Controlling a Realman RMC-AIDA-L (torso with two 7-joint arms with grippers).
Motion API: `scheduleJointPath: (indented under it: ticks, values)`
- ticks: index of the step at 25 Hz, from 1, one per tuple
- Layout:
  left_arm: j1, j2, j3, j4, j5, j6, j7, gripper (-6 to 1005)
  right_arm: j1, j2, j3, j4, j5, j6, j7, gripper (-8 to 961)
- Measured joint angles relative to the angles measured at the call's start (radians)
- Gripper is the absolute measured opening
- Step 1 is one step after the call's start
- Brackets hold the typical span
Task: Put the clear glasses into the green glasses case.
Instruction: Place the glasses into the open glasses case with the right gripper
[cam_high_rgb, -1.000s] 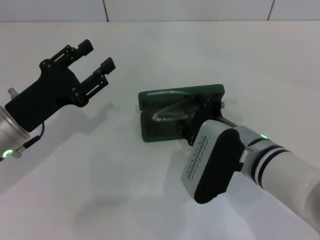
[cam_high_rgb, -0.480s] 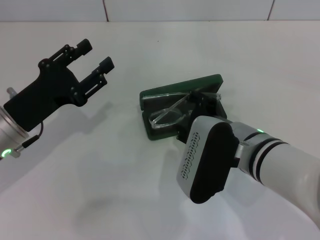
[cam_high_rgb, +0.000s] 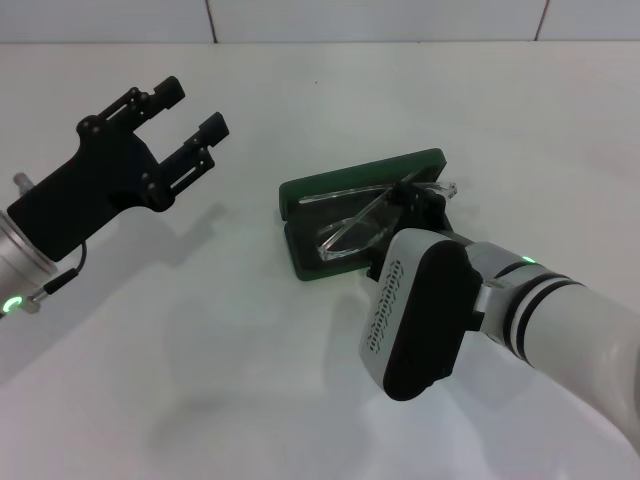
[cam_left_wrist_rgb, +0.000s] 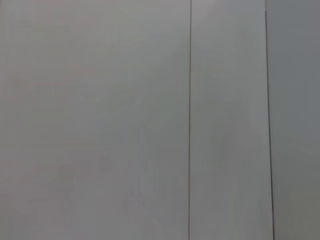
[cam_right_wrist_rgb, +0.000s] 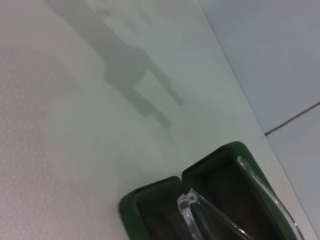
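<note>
From the head view, the green glasses case (cam_high_rgb: 340, 215) lies open on the white tabletop (cam_high_rgb: 300, 380), roughly midway between the left and right edges and a little toward the far edge. Its lid stands tilted up on the far side and the tray sits nearer the robot. The clear glasses (cam_high_rgb: 360, 222) rest slantwise across the open case, one lens down in the tray, the frame leaning against the lid and one hinge corner poking out past the case's right end. The right pincer (cam_high_rgb: 415, 205) reaches in at that right end of the case, right up against the glasses; the bulky wrist housing hides most of it; its fingers are partly open, but I cannot tell whether it has hold of the glasses. The left pincer (cam_high_rgb: 188, 112) hangs above the tabletop toward the left edge, well apart from the case, with its two black fingers spread wide and nothing between them.

The left wrist view shows only a pale panelled wall (cam_left_wrist_rgb: 100, 120) with thin vertical seams.

The right wrist view looks along the tabletop at one rounded end of the open case, dark lining showing inside both halves. The transparent frame lies across the opening, its hinge over the tray and a clear edge running along the lid. A shadow of the left arm falls on the tabletop beyond.
</note>
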Motion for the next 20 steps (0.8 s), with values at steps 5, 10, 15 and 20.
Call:
scheduleJointPath:
  ticks: [5,10,15,20]
  values:
    - [0.0,0.0,0.0,0.0,0.0,0.0,0.001,663,-0.001,0.0,0.002,0.003,0.002,-0.005,-0.001,620]
    - [0.0,-0.001,0.0,0.0,0.0,0.0,0.002,663,-0.006,-0.002,0.007,0.002,0.02,-0.027,-0.012,567]
    - [0.001,-0.001,0.0,0.0,0.0,0.0,0.002,663,-0.009,-0.005,0.026,-0.004,0.07,-0.038,-0.059,477]
    - [0.001,-0.002,0.0,0.0,0.0,-0.001,0.002,664,-0.021,-0.005,0.053,-0.016,0.078,-0.039,-0.062,359]
